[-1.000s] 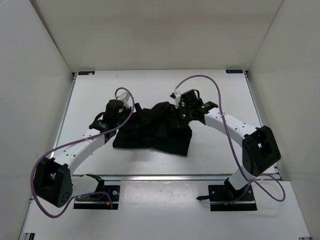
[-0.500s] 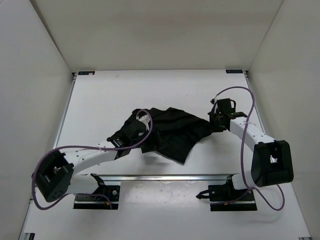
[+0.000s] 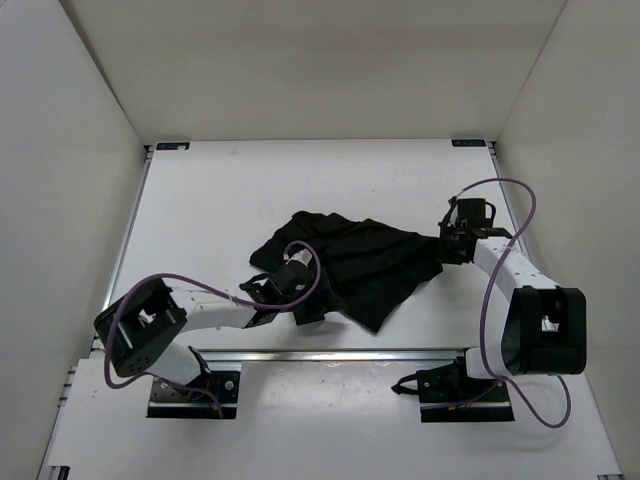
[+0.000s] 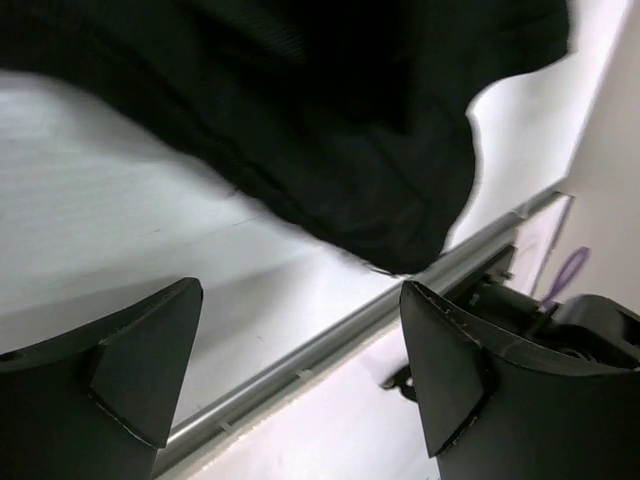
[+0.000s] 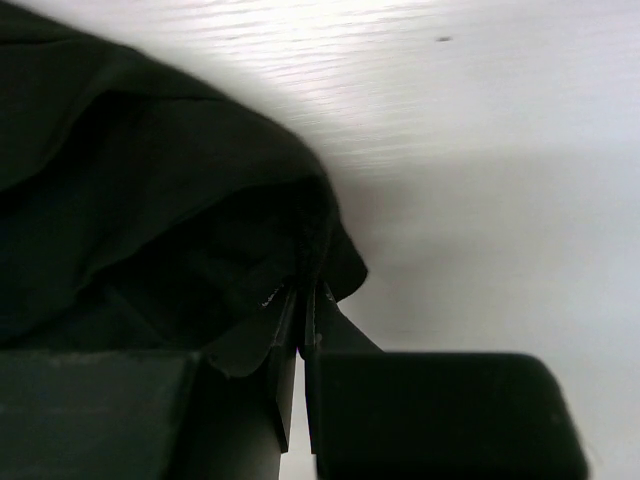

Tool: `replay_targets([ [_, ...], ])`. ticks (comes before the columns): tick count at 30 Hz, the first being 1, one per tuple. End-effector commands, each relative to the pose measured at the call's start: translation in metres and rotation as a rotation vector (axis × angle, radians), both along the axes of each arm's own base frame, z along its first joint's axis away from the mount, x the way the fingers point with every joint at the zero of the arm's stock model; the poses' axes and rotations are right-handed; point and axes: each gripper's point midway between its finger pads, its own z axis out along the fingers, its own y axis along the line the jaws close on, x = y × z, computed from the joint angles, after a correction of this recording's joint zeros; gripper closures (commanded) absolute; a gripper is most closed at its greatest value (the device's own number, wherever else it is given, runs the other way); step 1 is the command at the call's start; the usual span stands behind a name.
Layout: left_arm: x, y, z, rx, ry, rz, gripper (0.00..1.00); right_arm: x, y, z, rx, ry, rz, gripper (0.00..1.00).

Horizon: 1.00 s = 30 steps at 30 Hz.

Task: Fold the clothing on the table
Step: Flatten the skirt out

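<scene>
The clothing (image 3: pixel 355 260), a black soft garment, lies crumpled and stretched toward the right on the white table (image 3: pixel 220 195). My right gripper (image 3: pixel 443 246) is shut on the clothing's right edge; in the right wrist view the fingertips (image 5: pixel 305 292) pinch a fold of the black fabric (image 5: pixel 150 200) just above the table (image 5: pixel 480 150). My left gripper (image 3: pixel 305 308) hovers at the clothing's near-left edge, open and holding nothing. The left wrist view shows its wide-apart fingers (image 4: pixel 298 290) over bare table (image 4: pixel 100 230), with the clothing's hem (image 4: pixel 330 120) beyond them.
A silver rail (image 3: pixel 330 352) runs along the table's near edge and also shows between the left fingers (image 4: pixel 330 345). Purple cables (image 3: pixel 300 250) loop over both arms. White enclosure walls (image 3: pixel 70 150) stand on three sides. The arm mounts (image 3: pixel 455 390) sit below the rail.
My right gripper has pulled the clothing's edge out to the right, stretching the fabric. My left arm has swung toward the near edge and right, its gripper open throughout.
</scene>
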Motion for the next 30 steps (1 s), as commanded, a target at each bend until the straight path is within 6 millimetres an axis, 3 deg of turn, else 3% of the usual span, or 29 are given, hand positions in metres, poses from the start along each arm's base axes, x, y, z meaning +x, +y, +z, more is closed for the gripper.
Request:
replay_targets([
  [1,0.003,-0.011,-0.002,-0.040,-0.003,0.058,0.10,-0.003,0.015,0.001,0.066,-0.012,0.011,1.00],
  [5,0.001,-0.030,-0.018,-0.037,0.031,0.046,0.11,-0.007,0.023,-0.001,0.103,-0.004,0.021,1.00],
  [8,0.007,-0.053,-0.013,-0.064,0.013,0.044,0.11,-0.008,0.026,0.000,0.084,-0.002,0.048,1.00],
  [11,0.002,-0.063,-0.021,-0.042,0.043,0.046,0.11,-0.005,0.025,0.002,0.096,-0.011,0.033,1.00],
  [13,-0.003,-0.061,-0.028,-0.010,0.065,0.053,0.17,-0.005,0.023,0.005,0.096,-0.021,0.031,1.00],
  [16,0.007,-0.047,-0.037,0.055,0.049,0.119,0.28,-0.004,0.024,0.006,0.101,-0.027,0.031,1.00],
  [18,0.010,-0.040,-0.041,0.086,0.048,0.147,0.45,-0.005,0.025,0.004,0.104,-0.024,0.035,1.00],
  [20,0.014,-0.037,-0.039,0.098,0.051,0.163,0.72,-0.002,0.026,0.007,0.107,-0.032,0.039,1.00],
  [23,0.018,-0.022,-0.047,0.144,0.063,0.190,0.94,-0.001,0.025,0.010,0.105,-0.035,0.038,1.00],
  [26,0.022,-0.007,-0.039,0.140,0.060,0.210,1.00,0.001,0.026,0.015,0.111,-0.041,0.046,0.99],
  [28,0.019,0.019,-0.040,0.192,0.075,0.230,1.00,0.002,0.022,0.017,0.125,-0.042,0.032,1.00],
  [30,0.035,0.050,-0.023,0.195,0.048,0.303,1.00,0.002,0.031,0.021,0.171,-0.051,0.055,1.00],
])
